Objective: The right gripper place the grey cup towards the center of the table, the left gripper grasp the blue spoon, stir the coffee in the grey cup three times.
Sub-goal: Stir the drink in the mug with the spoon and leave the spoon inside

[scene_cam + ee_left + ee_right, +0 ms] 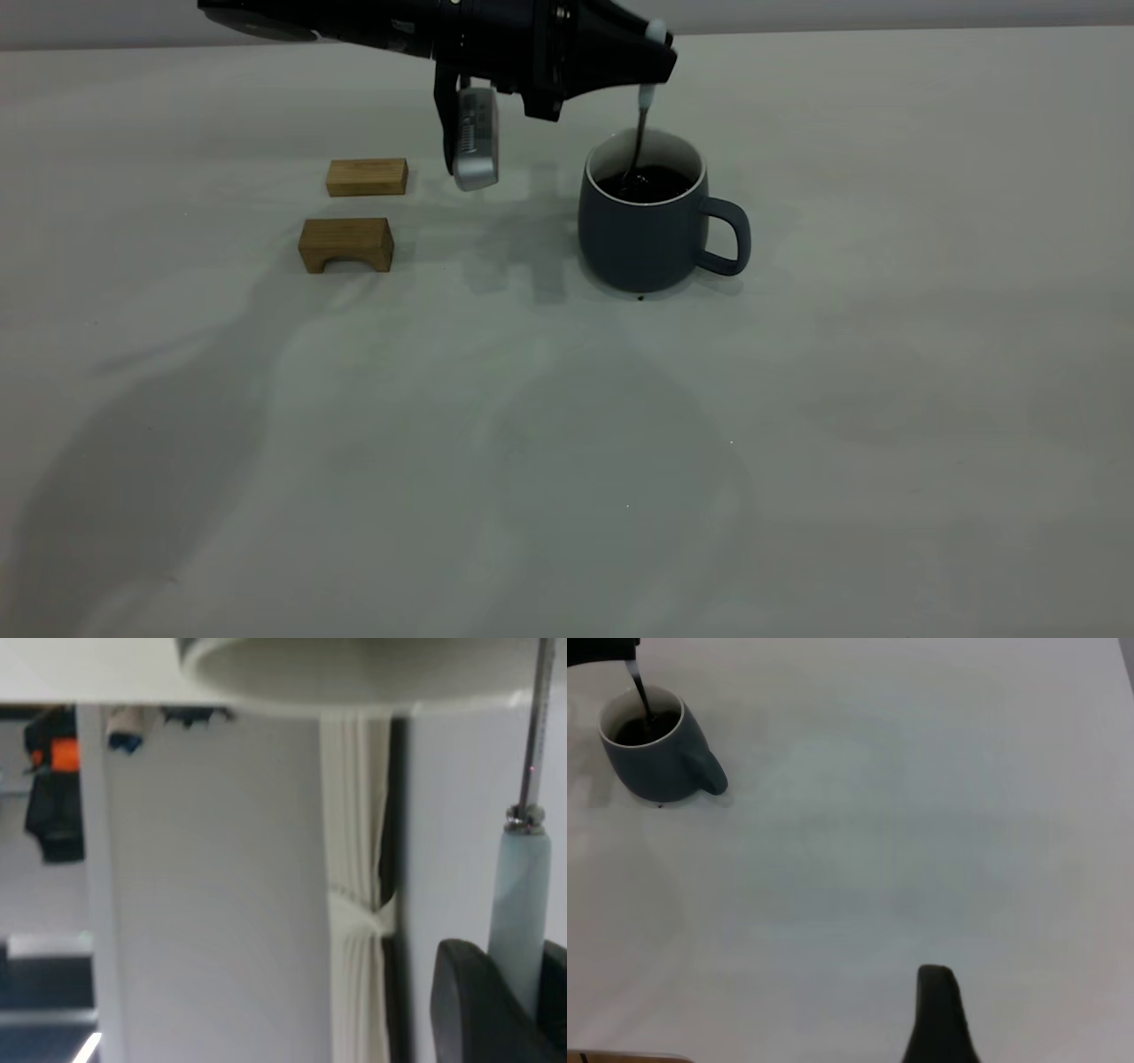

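One cup in play: we see the grey cup (645, 232) at frame centre on the worktop (797, 443) | left tool (654, 60) pinches the blue spoon (644, 111) by its handle, bowl apparently in the coffee (651, 183) | slim, slippery spoon, so we'd grip mid-handle.

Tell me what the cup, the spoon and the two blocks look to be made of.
Grey cup: likely ceramic, matte slate outside, white glazed-looking rim and inside. Blue spoon, held by the left gripper: pale blue handle, probably plastic, with a thin grey metal-looking neck dipping into the coffee. The two blocks: tan with faint grain, apparently unfinished wood.
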